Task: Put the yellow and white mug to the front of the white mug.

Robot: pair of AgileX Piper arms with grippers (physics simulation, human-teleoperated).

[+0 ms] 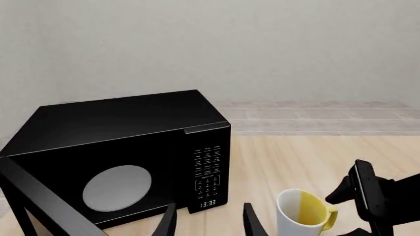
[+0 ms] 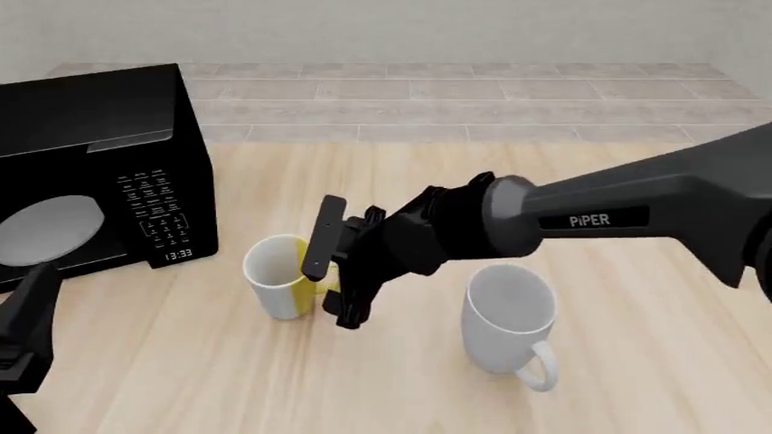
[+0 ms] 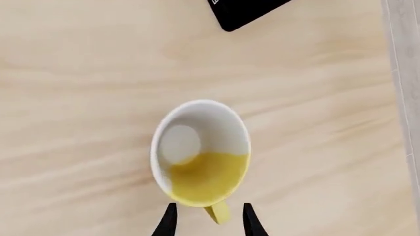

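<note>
The yellow and white mug [image 2: 280, 289] stands upright on the wooden table, just right of the microwave, its yellow handle [image 3: 219, 212] facing the right arm. My right gripper [image 2: 333, 278] is open, low at the mug's side, one finger on each side of the handle without closing on it [image 3: 208, 223]. The larger white mug [image 2: 507, 316] stands upright to the right, handle toward the near edge. My left gripper [image 1: 210, 226] is open and empty, well left of the small mug [image 1: 300, 214], facing the microwave.
A black microwave [image 2: 97, 172] fills the table's far left, door open, clock lit. The left arm [image 2: 24, 348] sits at the near left corner. The right arm [image 2: 627, 212] stretches in above the white mug. Bare wood [image 2: 399, 389] lies nearer than both mugs.
</note>
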